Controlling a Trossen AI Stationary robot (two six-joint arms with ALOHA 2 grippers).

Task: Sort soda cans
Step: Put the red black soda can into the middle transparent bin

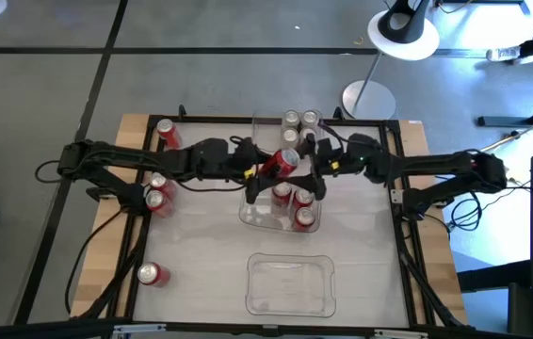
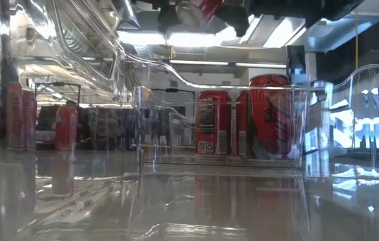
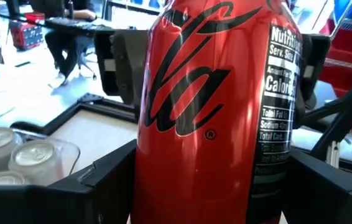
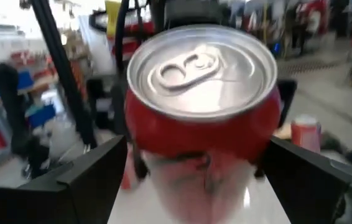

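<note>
From above, the left gripper (image 1: pixel 265 169) and the right gripper (image 1: pixel 306 165) meet over the middle of the table, both clamped on one red can (image 1: pixel 281 164) held tilted between them; just below that can, a clear tray (image 1: pixel 250 215) holds three red cans (image 1: pixel 292 203); beyond the claws stand silver-bodied cans (image 1: pixel 298 122); out past the left arm lie more red cans (image 1: pixel 159 193), one apart near the front (image 1: pixel 153 274); an empty clear tray (image 1: pixel 290 284) sits nearer the front edge; at table height, the held can (image 2: pixel 193 12) hangs above the tray's upright red cans (image 2: pixel 214 123); the left wrist view shows its fingers (image 3: pixel 95 180) pressed on the can's red side (image 3: pixel 216 112); the right wrist view shows its fingers (image 4: pixel 89 171) flanking the can's silver top (image 4: pixel 202 71).
</note>
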